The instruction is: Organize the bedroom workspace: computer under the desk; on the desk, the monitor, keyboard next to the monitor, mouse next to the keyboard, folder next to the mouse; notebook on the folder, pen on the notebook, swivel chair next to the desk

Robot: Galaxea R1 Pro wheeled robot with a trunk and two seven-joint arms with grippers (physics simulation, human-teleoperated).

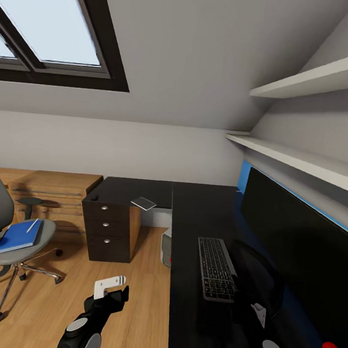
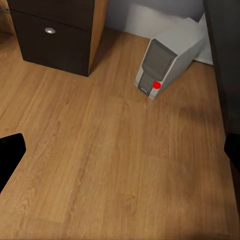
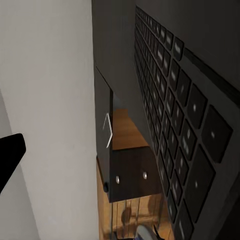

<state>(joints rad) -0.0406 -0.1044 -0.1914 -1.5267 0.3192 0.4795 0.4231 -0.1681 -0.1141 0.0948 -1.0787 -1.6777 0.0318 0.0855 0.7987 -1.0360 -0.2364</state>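
While the left gripper (image 1: 112, 290) is being held low over the wooden floor (image 2: 110, 165) with its fingers spread and nothing between them, the right gripper (image 1: 259, 313) is being kept just above the desk (image 1: 191, 218) beside the keyboard (image 1: 216, 267); whether its fingers are spread or pressed together cannot be told. The keyboard is lying flat in front of the monitor (image 1: 300, 243), and the computer (image 2: 167, 62) is standing on the floor under the desk edge. The notebook (image 1: 18, 237) with the pen (image 1: 32, 225) on it is still being carried by the seat of the swivel chair (image 1: 9, 244), well apart from the desk; the folder cannot be made out. A small grey item, possibly the mouse (image 1: 144, 203), is lying on the far desk wing above the drawer unit (image 1: 108, 226). Judged risks: the keyboard being nudged by the right arm, the pen rolling off if the notebook is tilted, the chair rolling away when pressed. The room is being lit by a skylight (image 1: 50, 20); shelves (image 1: 302, 153) are running along the upright wall.
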